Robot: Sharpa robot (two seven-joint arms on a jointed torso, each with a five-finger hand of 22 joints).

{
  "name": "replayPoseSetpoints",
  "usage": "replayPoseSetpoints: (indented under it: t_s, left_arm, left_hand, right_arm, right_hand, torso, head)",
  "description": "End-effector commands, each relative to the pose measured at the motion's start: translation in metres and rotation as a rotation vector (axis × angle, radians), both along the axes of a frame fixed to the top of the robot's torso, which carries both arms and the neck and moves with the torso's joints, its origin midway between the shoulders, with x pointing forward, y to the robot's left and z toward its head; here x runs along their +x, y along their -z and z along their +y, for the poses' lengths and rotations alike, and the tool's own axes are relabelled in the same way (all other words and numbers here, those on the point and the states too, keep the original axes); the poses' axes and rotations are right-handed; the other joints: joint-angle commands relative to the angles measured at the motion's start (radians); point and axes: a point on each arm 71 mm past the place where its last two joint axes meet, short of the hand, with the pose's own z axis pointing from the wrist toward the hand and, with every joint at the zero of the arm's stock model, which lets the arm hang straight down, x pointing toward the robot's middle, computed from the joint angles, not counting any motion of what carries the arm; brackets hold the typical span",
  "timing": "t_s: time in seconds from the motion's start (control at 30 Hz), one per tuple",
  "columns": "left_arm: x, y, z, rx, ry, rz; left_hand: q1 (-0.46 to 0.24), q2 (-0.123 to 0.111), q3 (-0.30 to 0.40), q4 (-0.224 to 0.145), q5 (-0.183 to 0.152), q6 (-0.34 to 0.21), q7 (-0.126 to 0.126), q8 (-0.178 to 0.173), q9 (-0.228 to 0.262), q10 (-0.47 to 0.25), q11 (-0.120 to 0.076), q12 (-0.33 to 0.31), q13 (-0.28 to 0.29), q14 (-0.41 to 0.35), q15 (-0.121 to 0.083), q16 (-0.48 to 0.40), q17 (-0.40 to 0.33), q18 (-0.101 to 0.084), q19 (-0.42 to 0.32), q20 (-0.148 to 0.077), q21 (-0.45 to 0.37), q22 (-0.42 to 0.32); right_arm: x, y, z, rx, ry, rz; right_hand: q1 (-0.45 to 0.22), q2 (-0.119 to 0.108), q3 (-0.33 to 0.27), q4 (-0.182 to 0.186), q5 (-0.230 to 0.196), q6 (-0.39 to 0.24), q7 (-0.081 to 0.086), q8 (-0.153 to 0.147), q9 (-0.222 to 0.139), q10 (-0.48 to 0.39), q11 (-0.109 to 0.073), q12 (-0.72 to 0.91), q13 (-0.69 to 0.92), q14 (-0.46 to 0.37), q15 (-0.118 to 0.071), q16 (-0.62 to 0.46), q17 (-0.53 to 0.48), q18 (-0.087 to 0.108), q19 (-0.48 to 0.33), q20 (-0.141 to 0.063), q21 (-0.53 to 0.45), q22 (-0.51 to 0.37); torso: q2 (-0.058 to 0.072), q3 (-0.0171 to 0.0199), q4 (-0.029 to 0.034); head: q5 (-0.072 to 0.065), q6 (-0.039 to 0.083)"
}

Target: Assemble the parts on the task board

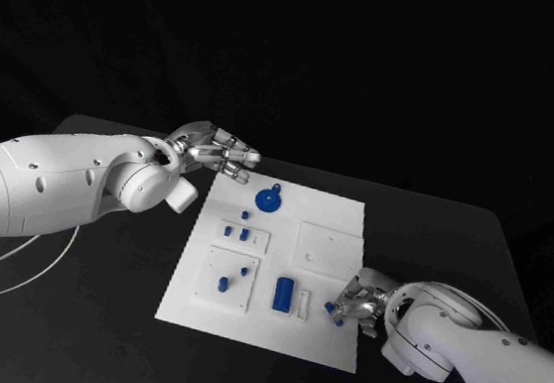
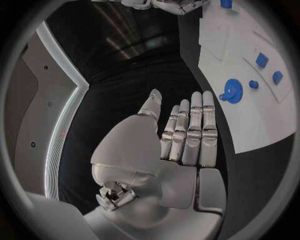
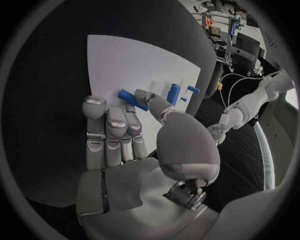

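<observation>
While the silver left hand (image 1: pixel 220 153) hovers flat and empty at the far corner of the white task board (image 1: pixel 326 261), the silver right hand (image 1: pixel 358 305) pinches a short blue plastic peg (image 3: pixel 133 99) at the near right edge, its long axis pointing across toward the blue cylinder (image 1: pixel 284 294) lying on its side.

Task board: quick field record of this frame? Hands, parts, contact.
board: white task board flat on the black table
left hand: at the board's far corner, fingers straight, holding nothing
right hand: at the board's near right edge
right contact: fingers on a blue bar; grip cannot be told
gear: blue gear on the board's far part
other parts: blue cylinder lying mid-board
</observation>
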Motion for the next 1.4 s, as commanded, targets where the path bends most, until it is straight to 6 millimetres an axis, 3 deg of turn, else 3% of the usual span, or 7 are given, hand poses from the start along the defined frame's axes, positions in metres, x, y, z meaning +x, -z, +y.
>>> replayPoseSetpoints:
  t_s: [0.03, 0.57, 0.67, 0.87, 1.07, 1.4]
  left_arm:
    - [-0.001, 0.0, -0.003, -0.005, 0.02, 0.0]
    - [-0.001, 0.0, -0.004, -0.005, 0.025, 0.003]
    - [-0.001, 0.0, -0.005, -0.005, 0.026, 0.003]
    - [-0.001, 0.0, -0.005, -0.004, 0.029, 0.006]
    - [-0.001, 0.0, -0.006, -0.003, 0.032, 0.007]
    - [-0.001, 0.0, -0.006, -0.002, 0.034, 0.009]
  left_hand:
    - [-0.011, 0.002, 0.002, 0.002, 0.001, -0.005, -0.002, 0.001, 0.0, -0.006, 0.002, 0.0, 0.0, -0.006, 0.003, -0.002, 0.001, -0.006, -0.005, -0.002, -0.004, 0.001]
    - [-0.011, 0.002, 0.002, 0.002, 0.001, -0.005, -0.002, 0.001, 0.0, -0.006, 0.002, 0.0, 0.0, -0.006, 0.003, -0.002, 0.001, -0.006, -0.005, -0.002, -0.004, 0.001]
    - [-0.011, 0.002, 0.002, 0.002, 0.001, -0.005, -0.002, 0.001, 0.0, -0.006, 0.002, 0.0, 0.0, -0.006, 0.003, -0.002, 0.001, -0.006, -0.005, -0.002, -0.004, 0.001]
    - [-0.011, 0.002, 0.002, 0.002, 0.001, -0.005, -0.002, 0.001, 0.0, -0.006, 0.002, 0.0, 0.0, -0.006, 0.003, -0.002, 0.001, -0.006, -0.005, -0.002, -0.004, 0.001]
    - [-0.011, 0.002, 0.002, 0.003, 0.001, -0.005, -0.002, 0.001, 0.0, -0.006, 0.002, 0.0, 0.0, -0.007, 0.003, -0.002, 0.001, -0.006, -0.006, -0.002, -0.004, 0.003]
    - [-0.011, 0.002, 0.002, 0.003, 0.001, -0.005, -0.002, 0.001, 0.0, -0.006, 0.002, 0.0, 0.0, -0.007, 0.003, -0.002, 0.001, -0.006, -0.006, -0.002, -0.004, 0.003]
  right_arm:
    - [-0.004, 0.002, 0.007, 0.097, 0.031, 0.035]
    - [0.001, 0.001, 0.019, 0.136, 0.035, 0.06]
    - [0.001, 0.001, 0.02, 0.131, 0.035, 0.064]
    - [0.002, 0.001, 0.022, 0.118, 0.037, 0.061]
    - [0.003, 0.002, 0.026, 0.116, 0.028, 0.065]
    - [0.003, 0.002, 0.031, 0.115, 0.013, 0.075]
  right_hand:
    - [-0.011, -0.003, -0.011, 0.002, -0.007, 0.009, 0.001, 0.003, 0.001, 0.003, -0.008, 0.004, 0.002, -0.003, -0.007, 0.001, -0.001, 0.007, 0.049, -0.003, 0.0, 0.049]
    - [-0.013, 0.015, -0.082, 0.021, -0.036, 0.025, -0.007, 0.003, 0.005, 0.005, -0.013, 0.005, 0.004, -0.001, -0.008, 0.002, -0.001, 0.004, 0.05, -0.004, -0.004, 0.045]
    - [-0.015, 0.025, -0.127, 0.039, -0.065, 0.032, -0.013, 0.004, 0.007, 0.006, -0.014, 0.006, 0.005, -0.001, -0.008, 0.003, -0.001, 0.003, 0.051, -0.004, -0.003, 0.042]
    - [-0.025, 0.04, -0.207, 0.101, -0.206, 0.053, -0.029, 0.003, 0.011, 0.012, -0.02, 0.006, 0.004, 0.001, -0.011, 0.004, -0.001, -0.002, 0.052, -0.006, -0.002, 0.037]
    - [-0.019, 0.037, -0.241, 0.154, -0.258, 0.062, -0.034, 0.004, 0.009, 0.015, -0.023, 0.005, 0.002, 0.001, -0.013, 0.004, -0.002, -0.005, 0.051, -0.008, -0.002, 0.032]
    - [-0.005, 0.023, -0.265, 0.207, -0.277, 0.072, -0.037, 0.004, 0.007, 0.016, -0.023, 0.002, -0.001, 0.001, -0.014, 0.005, -0.002, -0.007, 0.051, -0.01, 0.002, 0.026]
  torso:
    - [0.0, -0.0002, -0.0001]
    - [0.0, -0.0007, 0.0008]
    - [0.0, -0.0009, 0.0005]
    - [0.0, -0.0007, 0.0008]
    - [0.0, -0.0003, 0.0006]
    - [0.0, -0.0003, 0.0002]
  head:
    - [0.001, -0.002]
    - [0.0, -0.001]
    - [0.002, 0.0]
    - [0.001, 0.001]
    - [0.001, 0.001]
    - [0.004, 0.0]
